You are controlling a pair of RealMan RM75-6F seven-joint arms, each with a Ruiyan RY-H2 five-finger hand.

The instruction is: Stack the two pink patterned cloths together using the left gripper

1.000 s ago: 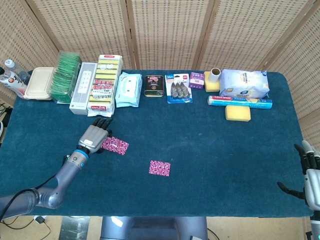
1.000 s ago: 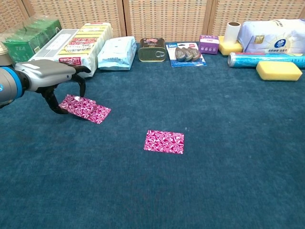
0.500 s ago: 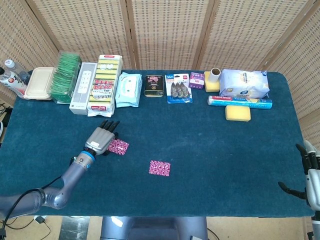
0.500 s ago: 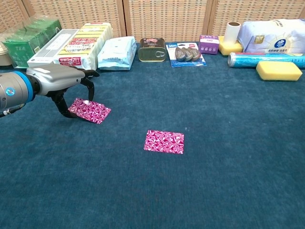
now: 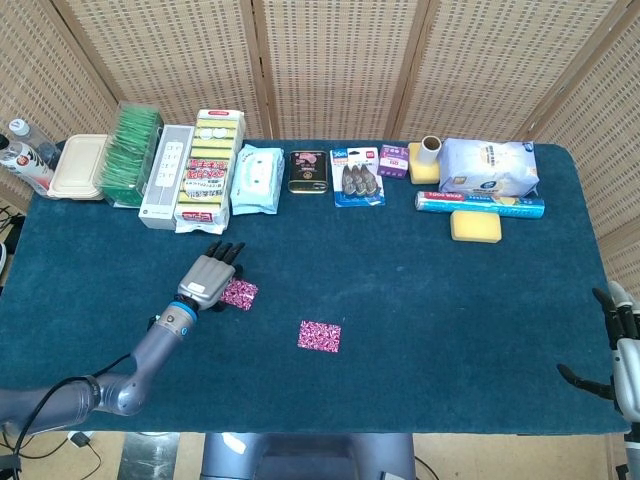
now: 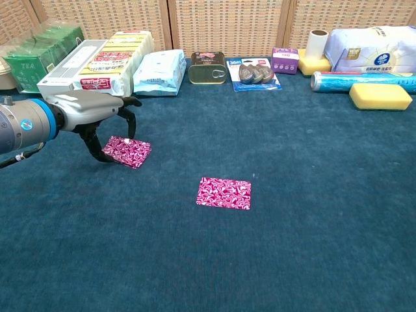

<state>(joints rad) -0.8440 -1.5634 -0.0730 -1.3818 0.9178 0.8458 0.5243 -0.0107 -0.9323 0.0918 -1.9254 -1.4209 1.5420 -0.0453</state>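
Three pink patterned cloths lie flat on the blue table. Two overlap at the left, the other cloth (image 6: 224, 193) (image 5: 319, 336) sits near the middle, well apart from them. My left hand (image 6: 96, 117) (image 5: 211, 277) arches over the left cloths' near-left part, fingers curved down and apart, thumb low on the left side; the cloths still lie on the table. The hand hides their left end. My right hand (image 5: 622, 352) hangs off the table's right edge, fingers spread, holding nothing.
Along the back stand a green tea box (image 6: 39, 57), yellow sponge packs (image 6: 110, 58), a wipes pack (image 6: 158, 71), a tin (image 6: 207, 67), a blue foil roll (image 6: 361, 79) and a yellow sponge (image 6: 380, 95).
My left hand has slid rightward, bringing one left cloth further over the other. The other cloth's right corner has stayed put. The right hand has barely moved.
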